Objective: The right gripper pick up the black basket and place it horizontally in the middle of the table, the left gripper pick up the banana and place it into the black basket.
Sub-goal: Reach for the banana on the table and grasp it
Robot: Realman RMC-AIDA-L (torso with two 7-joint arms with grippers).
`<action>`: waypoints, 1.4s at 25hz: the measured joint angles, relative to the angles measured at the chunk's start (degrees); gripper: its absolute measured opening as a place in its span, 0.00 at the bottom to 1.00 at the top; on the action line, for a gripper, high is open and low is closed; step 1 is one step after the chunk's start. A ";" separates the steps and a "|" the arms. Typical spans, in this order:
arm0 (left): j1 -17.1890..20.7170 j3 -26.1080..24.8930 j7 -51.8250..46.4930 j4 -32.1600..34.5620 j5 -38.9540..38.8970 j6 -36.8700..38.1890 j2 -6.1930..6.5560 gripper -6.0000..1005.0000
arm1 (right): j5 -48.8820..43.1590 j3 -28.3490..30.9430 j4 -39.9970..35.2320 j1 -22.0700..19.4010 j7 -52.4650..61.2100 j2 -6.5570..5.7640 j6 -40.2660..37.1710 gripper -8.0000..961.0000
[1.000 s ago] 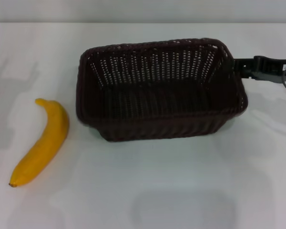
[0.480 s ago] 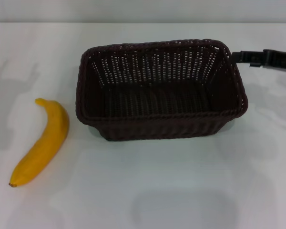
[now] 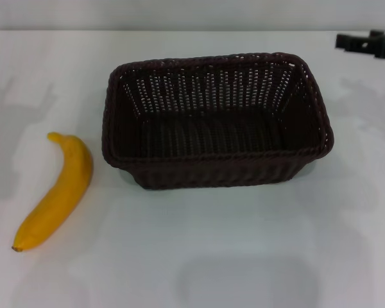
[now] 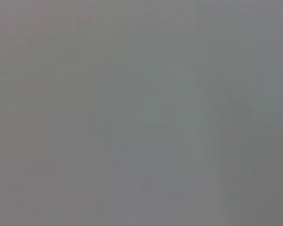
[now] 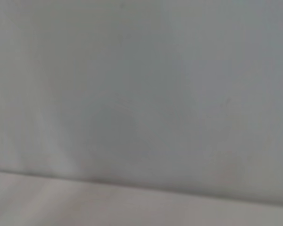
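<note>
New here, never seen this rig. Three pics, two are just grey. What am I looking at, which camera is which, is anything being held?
It is a two-armed robot; each arm ends in a claw. The clear picture comes from the head camera, looking down at a white table. On it stands a black basket, long side across the view, open and with nothing inside. A yellow banana lies on the table on the robot's left, apart from the basket. The black piece at the far right edge is the right claw, clear of the basket and holding nothing visible; whether it is open cannot be told. The two grey pictures come from cameras on the left and right wrists; they show only plain surface, no objects. The left claw is not in any picture.
</note>
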 joint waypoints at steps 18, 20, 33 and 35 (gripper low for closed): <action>0.88 1.91 -1.36 1.71 0.18 -0.90 -0.09 0.84 | 5.92 10.22 1.12 -0.27 -20.75 -0.06 4.82 0.89; 1.06 2.21 -1.37 2.04 0.06 -1.38 -0.11 0.84 | 5.88 9.93 1.95 -0.64 -23.45 0.01 8.39 0.89; 2.33 2.90 -1.23 6.87 -0.15 -1.60 -0.16 0.84 | 9.92 5.54 9.22 -0.20 -40.26 0.09 31.91 0.88; 2.20 2.90 -1.18 6.92 -0.15 -1.58 -0.14 0.84 | 11.49 5.53 9.60 -0.19 -40.63 0.09 31.92 0.88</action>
